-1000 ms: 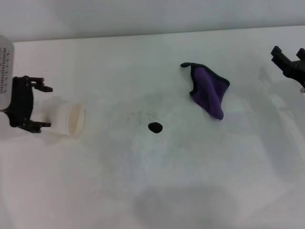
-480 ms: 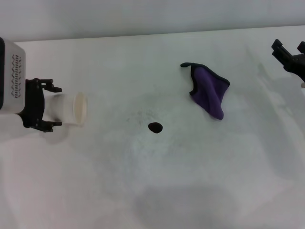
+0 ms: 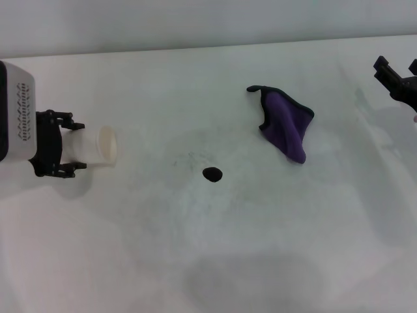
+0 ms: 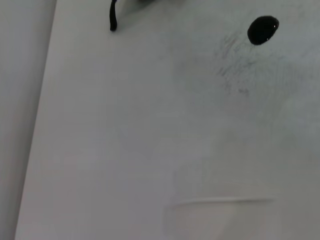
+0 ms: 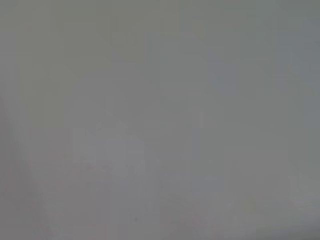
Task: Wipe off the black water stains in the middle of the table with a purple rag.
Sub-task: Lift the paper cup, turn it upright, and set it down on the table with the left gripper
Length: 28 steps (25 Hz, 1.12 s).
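Observation:
The black water stain is one small glossy oval in the middle of the white table; it also shows in the left wrist view. The purple rag lies crumpled behind and to the right of the stain, touched by nothing; its black corner loop shows in the left wrist view. My left gripper is at the far left, open around a white cup on its side. My right gripper is open and empty at the far right edge, well away from the rag.
Faint grey speckles lie just left of the stain. The table's back edge meets a grey wall. The right wrist view shows only a plain grey surface.
My left gripper has shifted a little to the right, and the cup between its fingers has turned slightly. My right gripper has barely moved. Rag and stain are unmoved.

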Motion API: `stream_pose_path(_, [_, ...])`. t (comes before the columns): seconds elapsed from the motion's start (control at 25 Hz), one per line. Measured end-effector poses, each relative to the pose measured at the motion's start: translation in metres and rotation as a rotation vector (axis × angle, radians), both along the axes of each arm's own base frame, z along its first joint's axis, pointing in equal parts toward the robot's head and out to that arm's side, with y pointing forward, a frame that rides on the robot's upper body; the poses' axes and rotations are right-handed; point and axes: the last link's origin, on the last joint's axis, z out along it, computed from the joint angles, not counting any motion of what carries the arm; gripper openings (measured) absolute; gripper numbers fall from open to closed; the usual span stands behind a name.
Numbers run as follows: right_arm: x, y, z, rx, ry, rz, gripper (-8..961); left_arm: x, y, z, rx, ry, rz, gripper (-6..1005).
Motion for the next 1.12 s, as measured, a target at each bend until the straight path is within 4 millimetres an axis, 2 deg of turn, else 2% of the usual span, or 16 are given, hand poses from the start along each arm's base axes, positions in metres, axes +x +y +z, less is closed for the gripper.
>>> stream_pose_path(0.2, [0.000,0.000,0.000,0.000,0.000,-0.001,871,0.000,-0.003,-0.002,0.004,-0.034,-0.014,728])
stream_pose_path(0.32, [0.000,0.000,0.000,0.000,0.001,-0.001,870,0.002,-0.003,-0.001,0.015,-0.060,-0.012,680])
stream_pose_path(0.56, [-0.001,0.001,0.000,0.000,0.000,0.002,869,0.016,0.005,0.003,0.107,-0.221,-0.019,679])
stream_pose_path(0.72, [-0.002,0.003,0.002,0.001,-0.002,0.007,868,0.018,0.006,0.004,0.171,-0.330,-0.024,679])
stream_pose_path(1.12, [-0.002,0.005,0.020,0.093,0.027,0.023,864,0.006,-0.007,-0.010,0.364,-0.730,0.078,678])
